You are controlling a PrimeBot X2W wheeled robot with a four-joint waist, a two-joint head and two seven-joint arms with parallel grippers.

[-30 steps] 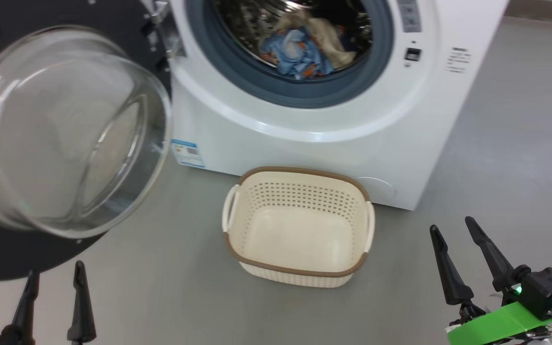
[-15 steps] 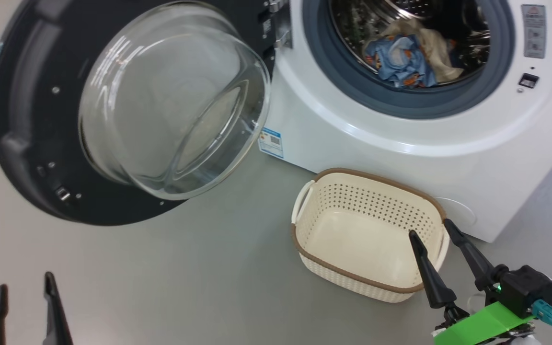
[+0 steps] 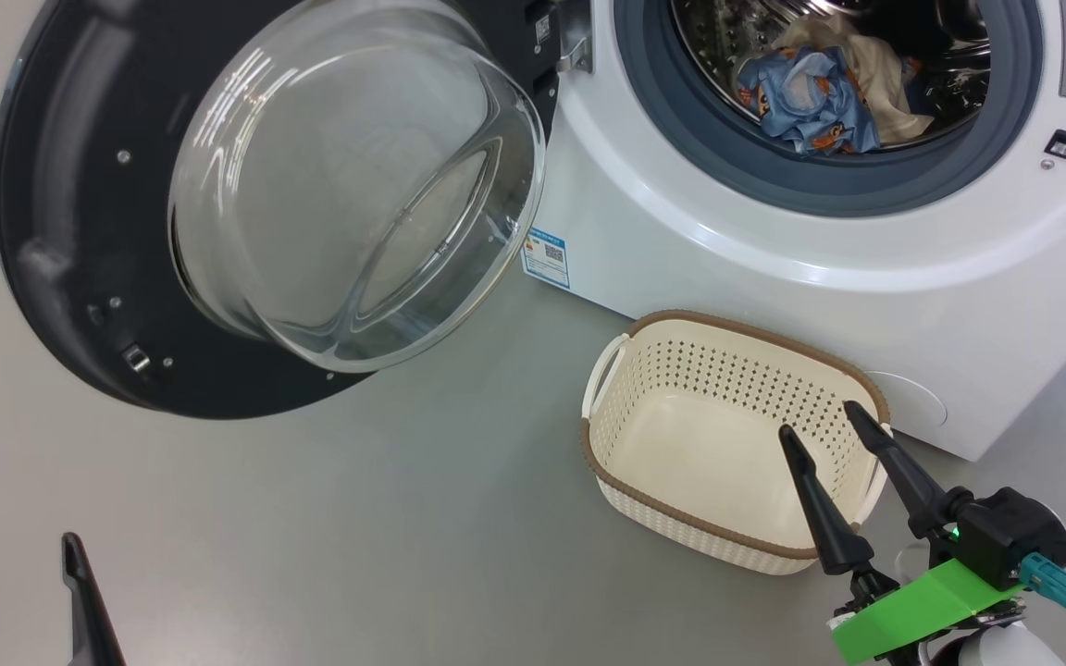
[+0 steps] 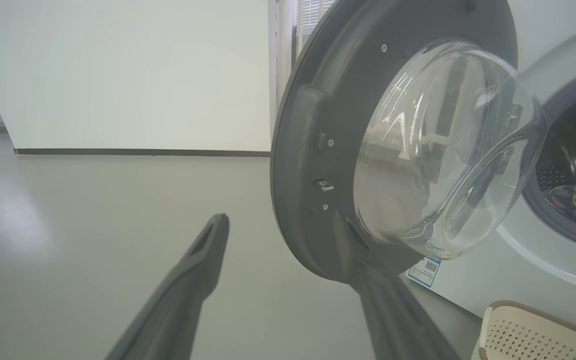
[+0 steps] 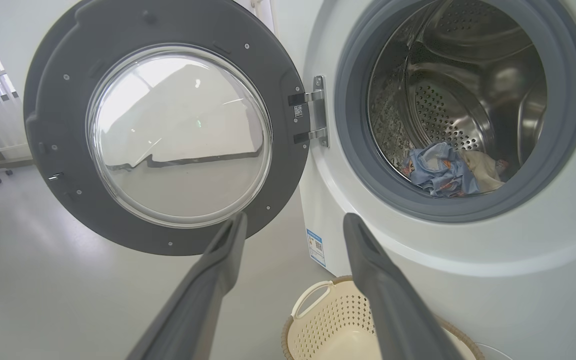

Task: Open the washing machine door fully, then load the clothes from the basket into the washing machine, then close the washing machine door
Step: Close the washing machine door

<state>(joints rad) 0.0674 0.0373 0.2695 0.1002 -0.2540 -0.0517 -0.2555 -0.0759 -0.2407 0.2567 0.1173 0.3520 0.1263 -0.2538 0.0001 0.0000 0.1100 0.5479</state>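
The washing machine door (image 3: 80, 231) stands swung wide to the left, its clear glass bowl (image 3: 348, 185) bulging toward me. Inside the steel drum of the white washing machine (image 3: 681, 268) lie the clothes (image 3: 811, 88), a blue printed garment beside a cream one, also in the right wrist view (image 5: 440, 170). The cream basket (image 3: 737, 326) sits empty on the floor before the machine. My right gripper (image 3: 818, 418) is open, its tips over the basket's right end. My left gripper (image 3: 24, 555) is open at the lower left, well below the door, which fills the left wrist view's right side (image 4: 308, 150).
Grey floor (image 3: 357, 518) spreads left of the basket and under the open door. A small blue label sticker (image 3: 547, 257) marks the machine's lower left corner. A white wall with a dark skirting (image 4: 118, 152) stands beyond the door.
The head camera has turned left, bringing the whole door into view. Both grippers stay open; my right gripper now shows over the basket's right end. Door, clothes and basket look unmoved.
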